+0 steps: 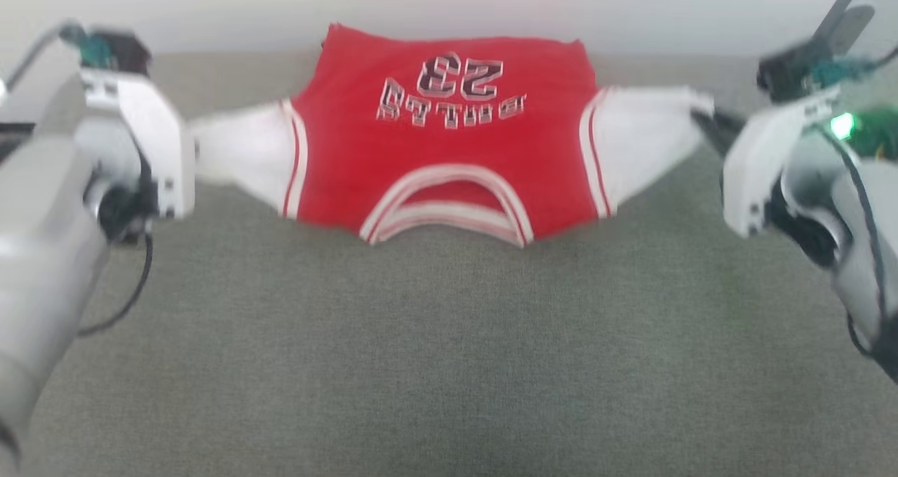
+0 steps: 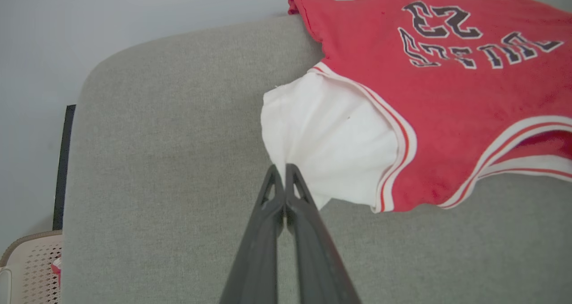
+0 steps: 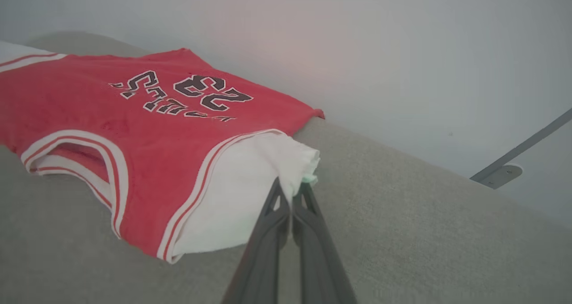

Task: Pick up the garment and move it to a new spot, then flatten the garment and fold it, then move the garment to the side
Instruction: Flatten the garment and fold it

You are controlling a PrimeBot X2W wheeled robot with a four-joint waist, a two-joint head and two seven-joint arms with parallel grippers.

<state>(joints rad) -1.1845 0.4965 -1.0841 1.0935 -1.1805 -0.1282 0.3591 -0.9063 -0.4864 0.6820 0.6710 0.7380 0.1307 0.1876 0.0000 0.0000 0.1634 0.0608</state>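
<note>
Garment (image 1: 449, 161) on my feeds: a red jersey-style shirt with white short sleeves, striped trim and black "23" lettering. It hangs by its sleeves above the grey cloth-covered bench (image 1: 449, 365), hem reaching the far edge and collar toward me. On my left, the long dark left fingers (image 2: 266, 232) are pressed together, pinching the edge of one white sleeve (image 2: 321, 134). Past the red chest, the dark right fingers (image 3: 270, 241) are likewise closed on the cuff of the other white sleeve (image 3: 241, 192). Both sleeves stretch outward from the body.
</note>
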